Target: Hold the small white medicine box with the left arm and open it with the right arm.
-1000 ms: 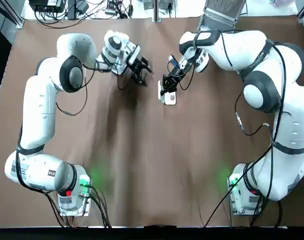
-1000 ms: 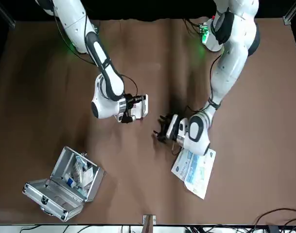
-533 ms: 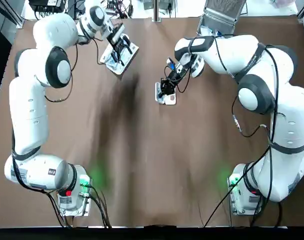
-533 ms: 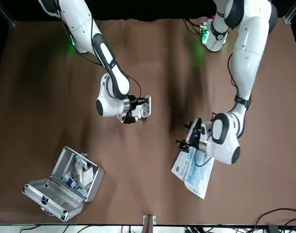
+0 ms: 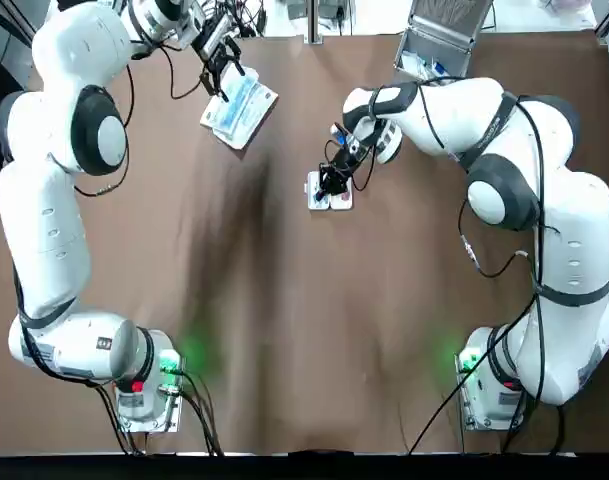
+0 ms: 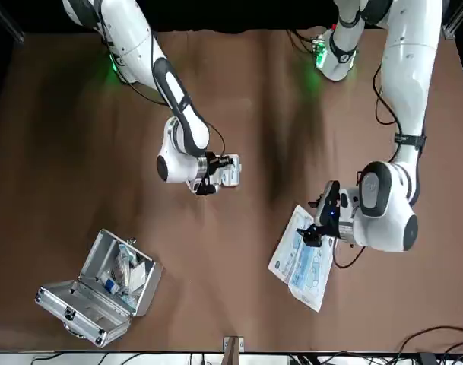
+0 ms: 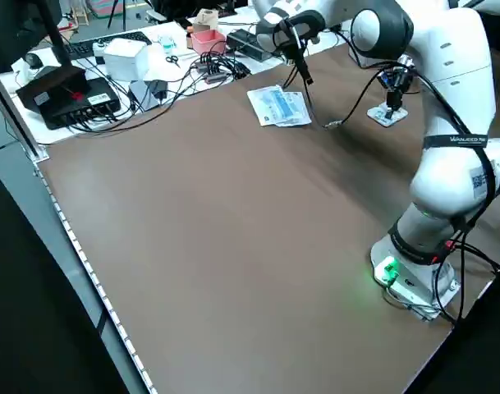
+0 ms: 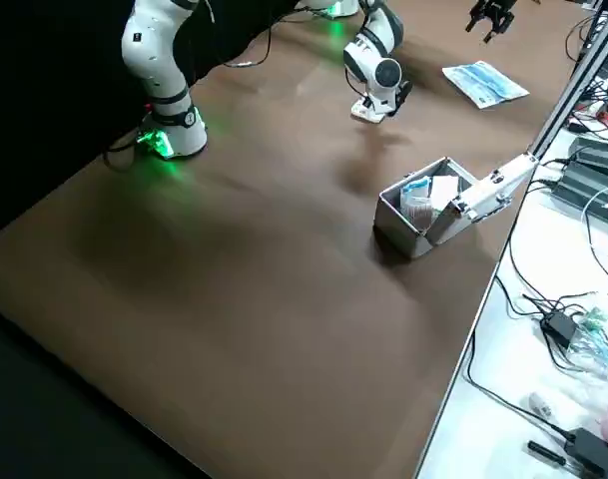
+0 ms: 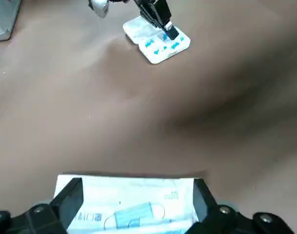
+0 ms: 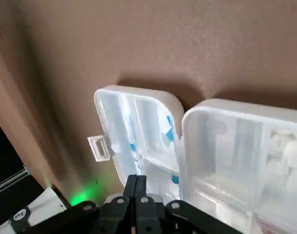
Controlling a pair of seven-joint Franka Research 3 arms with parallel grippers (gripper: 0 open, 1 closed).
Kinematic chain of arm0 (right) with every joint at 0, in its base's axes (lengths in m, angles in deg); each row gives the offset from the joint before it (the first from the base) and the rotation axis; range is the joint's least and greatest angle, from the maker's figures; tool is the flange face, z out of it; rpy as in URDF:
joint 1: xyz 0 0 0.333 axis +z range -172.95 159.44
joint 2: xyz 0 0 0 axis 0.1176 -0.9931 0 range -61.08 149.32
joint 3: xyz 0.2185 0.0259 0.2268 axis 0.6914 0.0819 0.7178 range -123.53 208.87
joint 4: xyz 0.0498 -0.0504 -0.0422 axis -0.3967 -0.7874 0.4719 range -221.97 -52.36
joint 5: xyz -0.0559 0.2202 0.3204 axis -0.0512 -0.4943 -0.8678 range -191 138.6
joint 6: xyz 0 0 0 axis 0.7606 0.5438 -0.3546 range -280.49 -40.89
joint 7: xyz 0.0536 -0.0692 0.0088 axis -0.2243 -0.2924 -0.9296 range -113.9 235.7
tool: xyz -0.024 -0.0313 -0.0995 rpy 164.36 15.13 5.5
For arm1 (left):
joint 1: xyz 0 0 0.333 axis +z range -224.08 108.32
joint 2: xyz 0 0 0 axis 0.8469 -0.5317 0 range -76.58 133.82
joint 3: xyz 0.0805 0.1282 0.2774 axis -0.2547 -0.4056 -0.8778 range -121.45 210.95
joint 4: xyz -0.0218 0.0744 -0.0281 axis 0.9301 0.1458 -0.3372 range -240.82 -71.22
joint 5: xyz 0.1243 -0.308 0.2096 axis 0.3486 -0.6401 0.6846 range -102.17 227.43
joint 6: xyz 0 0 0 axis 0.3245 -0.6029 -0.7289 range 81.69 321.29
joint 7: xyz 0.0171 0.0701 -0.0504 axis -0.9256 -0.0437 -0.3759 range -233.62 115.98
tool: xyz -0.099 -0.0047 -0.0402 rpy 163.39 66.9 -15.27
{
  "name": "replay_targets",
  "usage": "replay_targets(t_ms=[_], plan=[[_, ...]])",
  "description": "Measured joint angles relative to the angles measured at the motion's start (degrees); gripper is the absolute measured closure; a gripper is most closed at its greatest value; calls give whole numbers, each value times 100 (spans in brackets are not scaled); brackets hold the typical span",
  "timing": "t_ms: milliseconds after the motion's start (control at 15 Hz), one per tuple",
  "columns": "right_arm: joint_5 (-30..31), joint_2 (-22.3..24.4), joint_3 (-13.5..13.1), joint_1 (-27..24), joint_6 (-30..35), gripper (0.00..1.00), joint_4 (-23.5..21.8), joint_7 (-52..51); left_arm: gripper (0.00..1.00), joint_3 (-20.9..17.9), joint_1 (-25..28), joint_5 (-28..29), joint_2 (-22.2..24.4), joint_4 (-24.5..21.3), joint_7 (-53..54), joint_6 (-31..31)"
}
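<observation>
The medicine box [image 5: 329, 193] lay near the middle of the far half of the desk [image 5: 304, 320]. It was open, with both halves spread flat side by side and hinged together. The right wrist view showed divided compartments, with blue bits in one half and white round pieces in the other. The right end effector [image 5: 329, 180] was down at the box, clenched, its two fingers [image 10: 131, 187] pressed together with their tips at the edge of one half. Whether they pinched a thin wall of the box could not be told.

The left end effector [image 5: 222, 68] was well apart from the box, at the desk's far left corner. It was released, its fingers [image 9: 70, 200] spread wide, and it hung just above a flat mask packet [image 5: 241, 108] lying on the desk. It touched neither the packet nor the box. An open metal case [image 6: 102, 293] stood at the far right of the desk.
</observation>
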Motion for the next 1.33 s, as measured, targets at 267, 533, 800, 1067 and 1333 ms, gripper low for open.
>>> replay_targets(t_ms=[267, 533, 800, 1067, 1333], plan=[[1, -3, -1, 50, -69, 99, 17, -2, 0, -247, 1, 60, 162, -3, 0, 30], [2, -4, -4, 60, -79, 99, 24, -5, 0, -342, 2, 83, 331, -4, -32, 207], [2, -5, -34, 58, -83, 99, 52, -5, 0, -338, -12, 83, 420, -4, -713, 303], [33, -4, -113, 55, -15, 99, 130, -5, 0, -338, -56, 86, 569, -3, -2171, 315], [141, 78, -285, 46, 233, 99, 209, -5, 0, -338, -93, 243, 723, -3, -3840, 367]])
